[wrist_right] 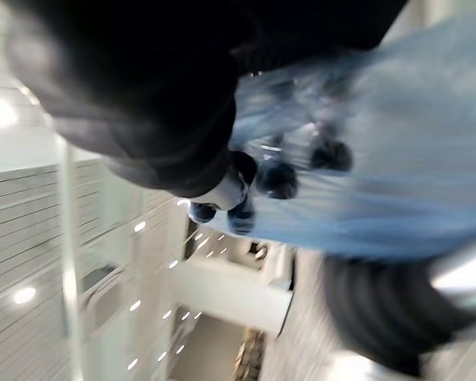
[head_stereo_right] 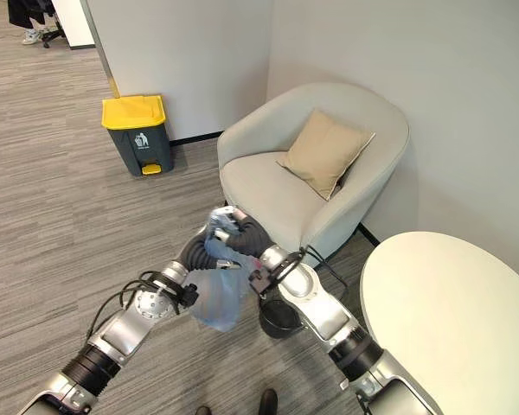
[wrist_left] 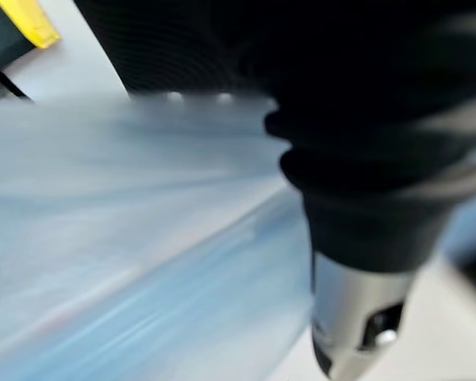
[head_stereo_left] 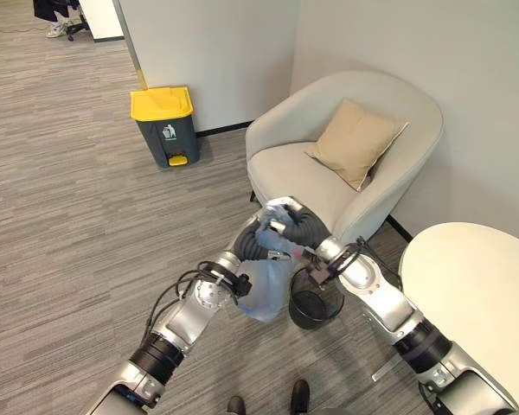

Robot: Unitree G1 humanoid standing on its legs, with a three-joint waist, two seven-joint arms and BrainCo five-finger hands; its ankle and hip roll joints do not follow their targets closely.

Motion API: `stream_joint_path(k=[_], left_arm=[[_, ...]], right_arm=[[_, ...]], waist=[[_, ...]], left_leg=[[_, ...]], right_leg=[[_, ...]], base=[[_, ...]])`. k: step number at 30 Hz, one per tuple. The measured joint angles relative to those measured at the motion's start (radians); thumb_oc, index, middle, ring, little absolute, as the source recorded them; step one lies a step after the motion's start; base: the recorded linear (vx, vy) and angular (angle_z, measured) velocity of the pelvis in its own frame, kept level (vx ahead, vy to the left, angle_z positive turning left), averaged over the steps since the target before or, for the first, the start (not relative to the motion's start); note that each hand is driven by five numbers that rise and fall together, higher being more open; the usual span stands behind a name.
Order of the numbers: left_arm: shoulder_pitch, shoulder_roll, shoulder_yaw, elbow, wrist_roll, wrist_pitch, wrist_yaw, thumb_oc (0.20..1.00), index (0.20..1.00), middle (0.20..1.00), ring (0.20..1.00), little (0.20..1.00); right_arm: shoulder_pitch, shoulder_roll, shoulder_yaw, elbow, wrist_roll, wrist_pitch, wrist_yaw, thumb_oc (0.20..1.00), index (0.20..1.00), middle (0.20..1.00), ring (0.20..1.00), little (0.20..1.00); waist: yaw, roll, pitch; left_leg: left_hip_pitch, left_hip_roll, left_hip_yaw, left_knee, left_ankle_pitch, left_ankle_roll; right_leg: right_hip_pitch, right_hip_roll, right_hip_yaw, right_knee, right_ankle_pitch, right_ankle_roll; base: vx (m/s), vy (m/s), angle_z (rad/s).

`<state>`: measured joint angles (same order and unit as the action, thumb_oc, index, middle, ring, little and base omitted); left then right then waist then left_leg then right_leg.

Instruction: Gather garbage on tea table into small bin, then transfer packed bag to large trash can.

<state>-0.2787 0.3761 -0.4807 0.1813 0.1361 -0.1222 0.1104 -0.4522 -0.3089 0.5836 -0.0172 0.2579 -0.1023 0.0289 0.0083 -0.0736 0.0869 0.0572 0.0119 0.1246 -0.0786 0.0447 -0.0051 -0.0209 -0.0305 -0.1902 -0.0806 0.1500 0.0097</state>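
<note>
The right hand (head_stereo_left: 287, 232) grips the gathered top of the pale blue garbage bag (head_stereo_left: 266, 292), which hangs beside the small black mesh bin (head_stereo_left: 315, 307).

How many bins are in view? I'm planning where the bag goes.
2: a yellow-lidded bin by the wall, and a small black bin on the floor beneath the hands, partly hidden by the blue bag.

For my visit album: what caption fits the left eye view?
The right hand holds a blue bag above the small black bin, yellow-lidded trash can behind.
</note>
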Motion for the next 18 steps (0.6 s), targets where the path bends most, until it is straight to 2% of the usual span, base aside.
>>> stream_joint_path(k=[6,18], left_arm=[[0.011,-0.023,-0.070,0.032,-0.019,0.003,-0.013,1.000,1.000,1.000,1.000,1.000],[0.016,-0.047,-0.066,0.163,-0.037,0.026,0.013,1.000,1.000,1.000,1.000,1.000]], right_arm=[[-0.024,0.030,0.037,0.020,0.022,0.001,-0.010,0.200,0.200,0.200,0.200,0.200],[-0.024,0.034,0.042,0.021,0.038,0.005,-0.041,0.200,0.200,0.200,0.200,0.200]], waist=[[0.003,-0.001,-0.012],[0.005,0.000,-0.027]], left_leg=[[0.000,-0.001,0.000,0.000,0.000,0.000],[0.001,0.002,0.001,0.002,0.001,-0.001]], right_leg=[[0.000,-0.001,0.000,0.000,0.001,-0.001],[0.000,0.002,0.002,0.000,0.006,-0.008]], base=[[0.00,0.000,0.00],[0.00,0.000,0.00]])
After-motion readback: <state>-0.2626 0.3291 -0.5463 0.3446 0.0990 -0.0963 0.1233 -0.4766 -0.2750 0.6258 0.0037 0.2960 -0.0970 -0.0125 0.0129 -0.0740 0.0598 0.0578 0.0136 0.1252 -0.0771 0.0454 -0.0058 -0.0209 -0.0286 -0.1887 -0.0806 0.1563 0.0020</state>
